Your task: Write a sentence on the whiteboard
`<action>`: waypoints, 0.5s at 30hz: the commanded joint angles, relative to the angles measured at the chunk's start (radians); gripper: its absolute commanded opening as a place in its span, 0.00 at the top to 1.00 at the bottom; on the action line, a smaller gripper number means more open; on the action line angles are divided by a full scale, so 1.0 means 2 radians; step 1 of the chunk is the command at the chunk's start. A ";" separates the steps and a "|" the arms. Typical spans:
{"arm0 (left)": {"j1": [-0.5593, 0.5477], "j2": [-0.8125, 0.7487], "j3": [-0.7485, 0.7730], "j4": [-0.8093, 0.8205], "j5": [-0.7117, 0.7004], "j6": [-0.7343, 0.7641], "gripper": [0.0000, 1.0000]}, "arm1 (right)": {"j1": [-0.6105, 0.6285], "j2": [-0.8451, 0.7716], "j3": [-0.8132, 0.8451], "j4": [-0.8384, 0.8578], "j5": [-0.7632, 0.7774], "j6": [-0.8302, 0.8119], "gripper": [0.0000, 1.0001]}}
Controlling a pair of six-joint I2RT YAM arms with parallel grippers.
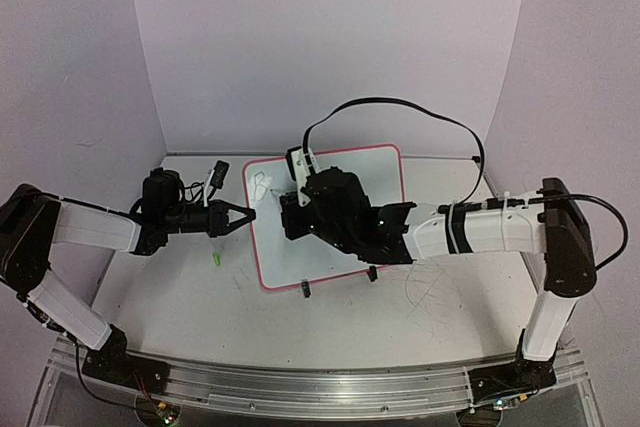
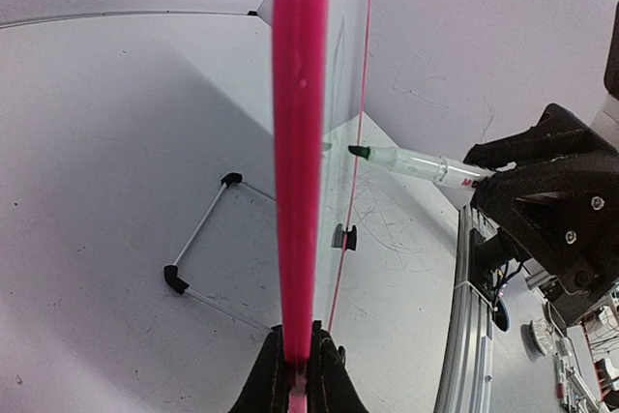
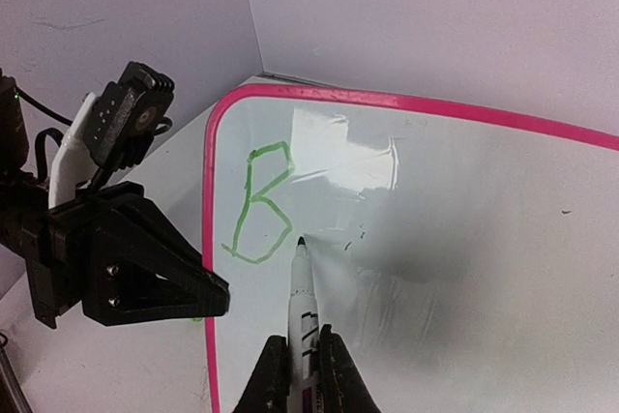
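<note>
Right gripper (image 3: 302,343), clamped on a marker (image 3: 301,282), has its tip beside the green B (image 3: 253,203) on the whiteboard (image 3: 474,239).

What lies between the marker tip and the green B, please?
Only bare whiteboard: in the right wrist view the marker tip sits just right of the B.

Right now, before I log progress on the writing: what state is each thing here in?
whiteboard: standing tilted, left rim clamped.
letter B: written in green, the only letter visible.
marker: uncapped, tip at the board just right of the B; contact unclear.
left end effector: shut on the whiteboard's rim.
right end effector: shut on the marker.
</note>
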 commanded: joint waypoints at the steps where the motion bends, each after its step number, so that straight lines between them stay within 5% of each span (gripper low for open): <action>1: 0.002 -0.019 0.005 -0.001 -0.020 0.012 1.00 | -0.005 0.010 0.022 0.002 0.005 0.010 1.00; 15: 0.001 -0.021 0.006 -0.003 -0.021 0.013 1.00 | -0.006 0.007 0.012 -0.005 0.039 0.021 1.00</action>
